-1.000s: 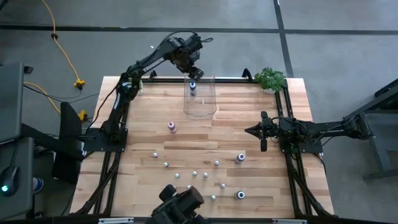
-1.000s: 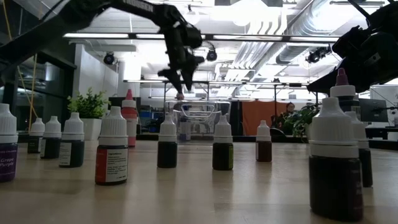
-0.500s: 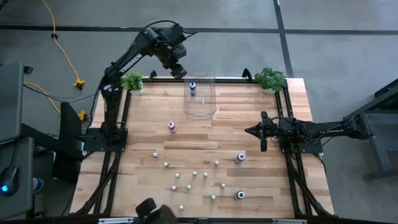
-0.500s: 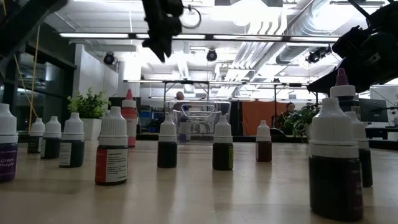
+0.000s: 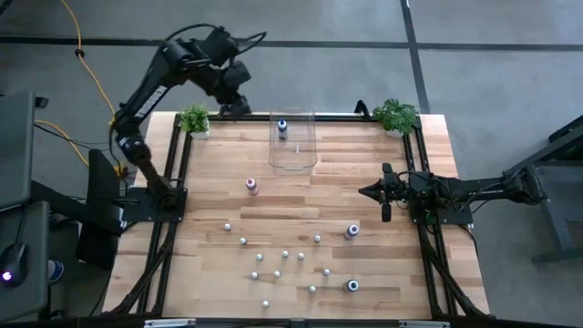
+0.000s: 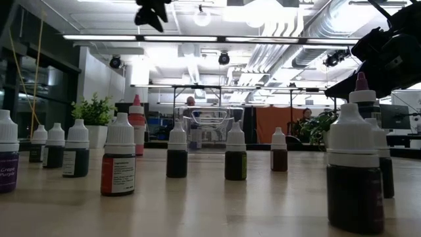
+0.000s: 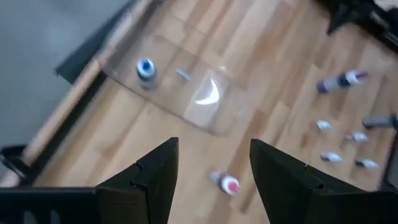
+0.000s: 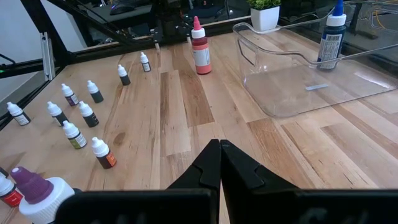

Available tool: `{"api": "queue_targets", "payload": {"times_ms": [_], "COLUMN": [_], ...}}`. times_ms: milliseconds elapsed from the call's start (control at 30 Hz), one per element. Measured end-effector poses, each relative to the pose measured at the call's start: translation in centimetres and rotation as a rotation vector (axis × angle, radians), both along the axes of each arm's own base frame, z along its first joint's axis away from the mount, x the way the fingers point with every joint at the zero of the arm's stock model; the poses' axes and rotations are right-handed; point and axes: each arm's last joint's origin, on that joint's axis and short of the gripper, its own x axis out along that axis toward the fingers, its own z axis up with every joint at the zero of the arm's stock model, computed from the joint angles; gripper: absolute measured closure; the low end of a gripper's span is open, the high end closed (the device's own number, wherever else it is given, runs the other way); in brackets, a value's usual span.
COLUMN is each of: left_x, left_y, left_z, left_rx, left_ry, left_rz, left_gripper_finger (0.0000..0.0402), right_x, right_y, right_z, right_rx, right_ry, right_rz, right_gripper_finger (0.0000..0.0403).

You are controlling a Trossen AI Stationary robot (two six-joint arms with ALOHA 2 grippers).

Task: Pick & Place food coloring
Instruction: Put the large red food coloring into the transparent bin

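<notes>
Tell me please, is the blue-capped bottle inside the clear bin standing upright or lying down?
Upright. In the right wrist view the blue-capped bottle stands on its base inside the clear bin, tip pointing up; the high view shows only its cap from above.

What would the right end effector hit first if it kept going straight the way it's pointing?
Probably bare table first; beyond that the red-bodied bottle stands nearly in line. The right end effector is shut, and depth is hard to judge.

Counter (image 5: 364, 182): pale wood planks, smooth, faint sheen. Bin (image 8: 298, 81): clear glossy plastic. Food coloring bottles (image 8: 78, 118): plastic, matt white caps, paper labels. Left pincer (image 7: 214, 180) and right pincer (image 8: 219, 163): matt black plastic fingers.
</notes>
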Motion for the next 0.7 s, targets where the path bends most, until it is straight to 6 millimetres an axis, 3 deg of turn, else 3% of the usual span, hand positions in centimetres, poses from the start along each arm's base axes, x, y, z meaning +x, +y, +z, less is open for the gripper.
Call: {"api": "queue_targets", "payload": {"times_ms": [133, 333, 500, 700], "left_x": [-1.8, -5.2, -7.5, -8.7], "left_y": [-2.4, -6.0, -7.6, -8.4], "left_z": [-1.6, -5.8, -9.1, -12.3], "left_rx": [-0.050, -0.100, -0.122, -0.103], "left_ry": [0.056, 0.191, 0.268, 0.284], "left_rz": [-0.028, -0.078, -0.103, -0.179], "left_gripper_finger": [0.0209, 0.0209, 0.0209, 0.0209], "right_x": [0.0, 0.0, 0.0, 0.0], "right_y": [0.0, 0.0, 0.0, 0.0], "right_z": [0.0, 0.0, 0.0, 0.0], "right_rx": [0.000, 0.000, 0.000, 0.000], "right_ry": [0.000, 0.000, 0.000, 0.000], "right_rz": [0.001, 0.000, 0.000, 0.001], "right_gripper_finger": [0.0402, 0.0402, 0.0402, 0.0402]}}
